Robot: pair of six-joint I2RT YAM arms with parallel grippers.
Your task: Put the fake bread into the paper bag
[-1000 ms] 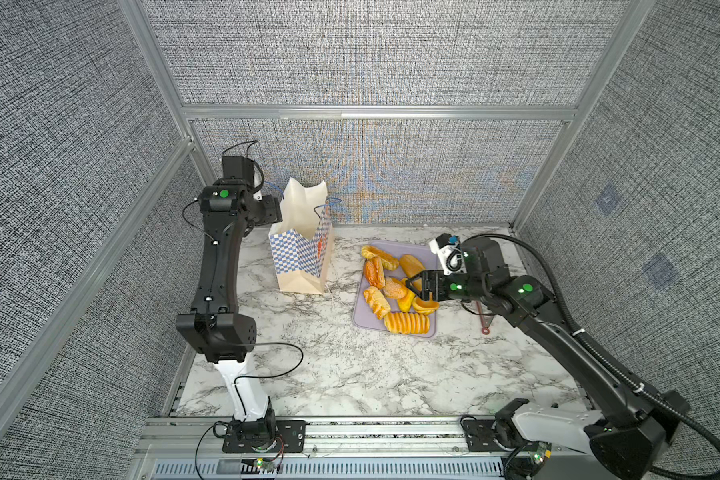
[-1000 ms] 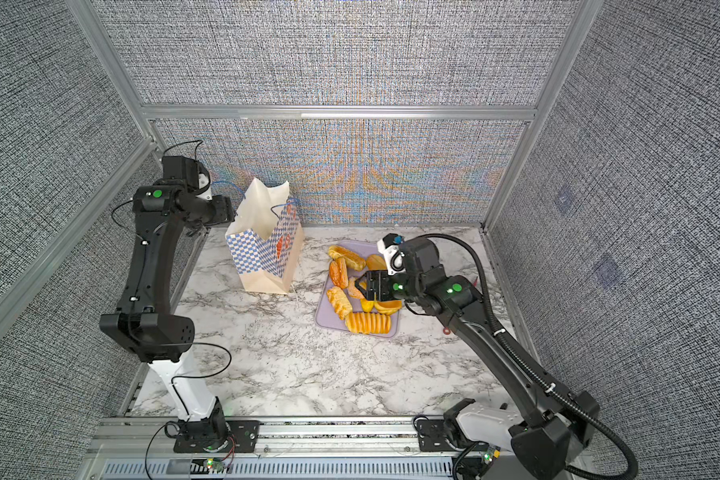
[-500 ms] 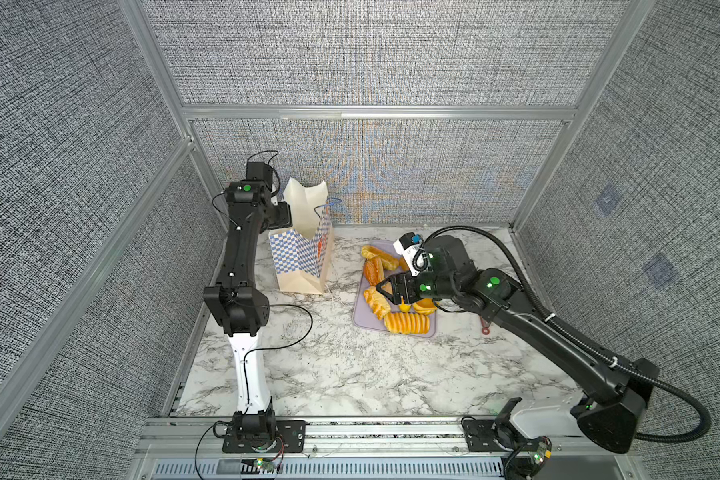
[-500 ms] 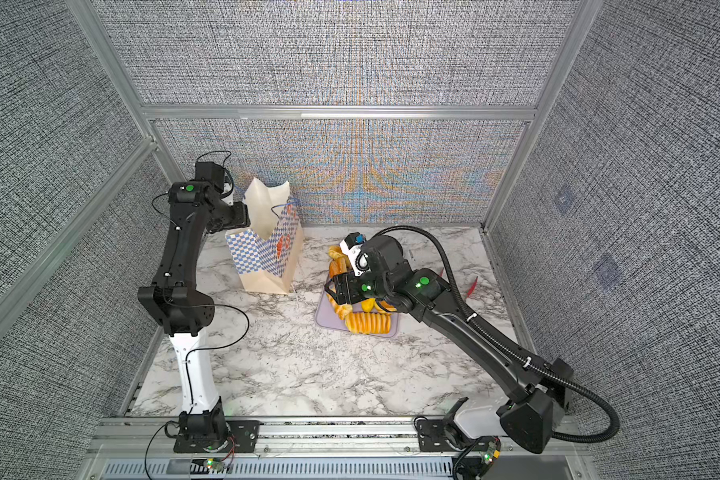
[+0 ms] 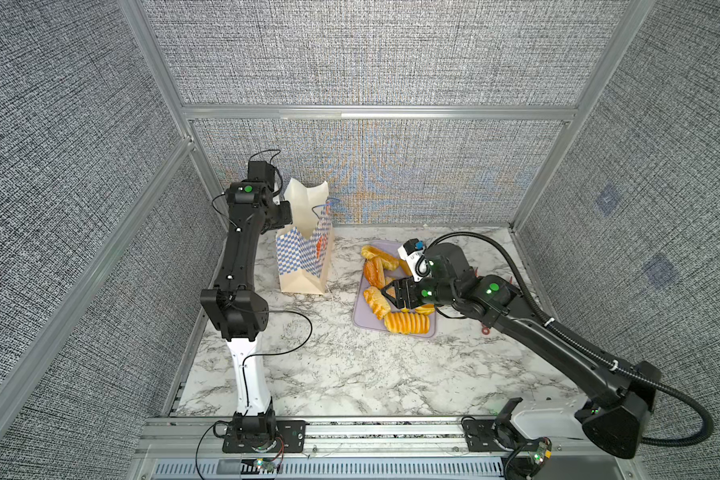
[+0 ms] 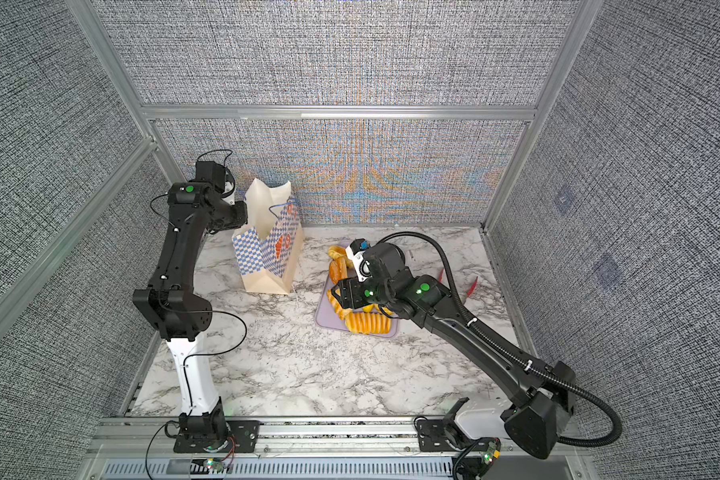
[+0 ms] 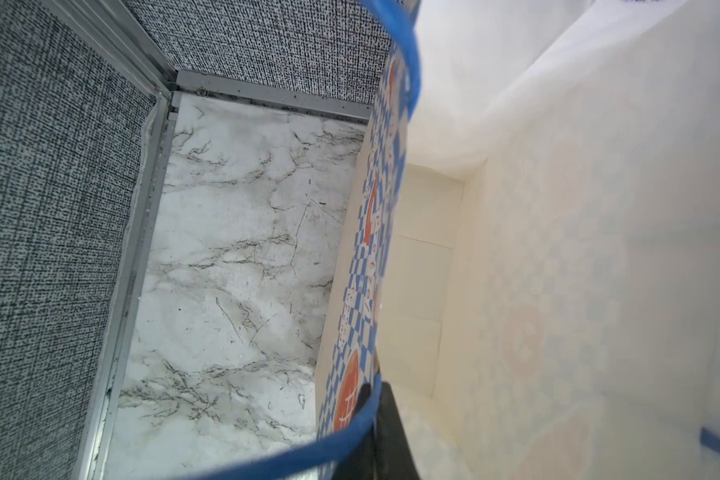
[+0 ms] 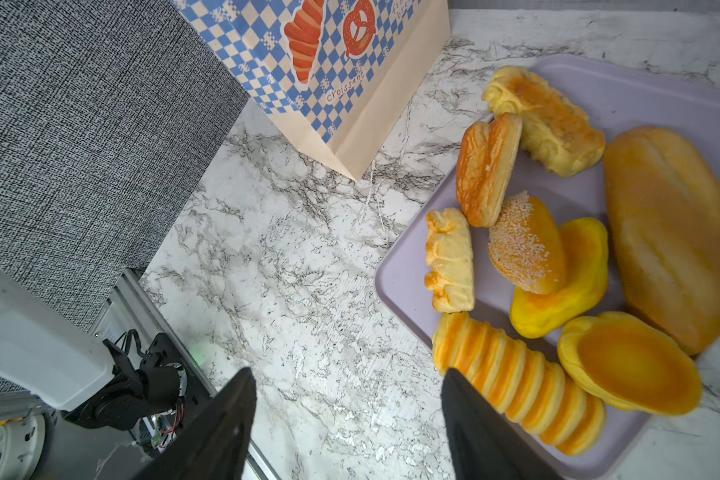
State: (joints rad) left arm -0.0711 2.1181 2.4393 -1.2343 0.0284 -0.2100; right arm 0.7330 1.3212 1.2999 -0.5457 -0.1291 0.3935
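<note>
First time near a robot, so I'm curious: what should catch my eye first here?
The glossy golden fake bread heaped on a lavender tray, right of centre. Next, the tall checkered paper bag standing left of it, its rim pinched by the left gripper, while the right gripper hangs open over the tray.

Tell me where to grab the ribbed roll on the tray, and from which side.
Take the ribbed roll across its middle, coming down from above with the right gripper open. It lies flat along the near edge of the tray; the tart shell crowds one end, so avoid the ends.
</note>
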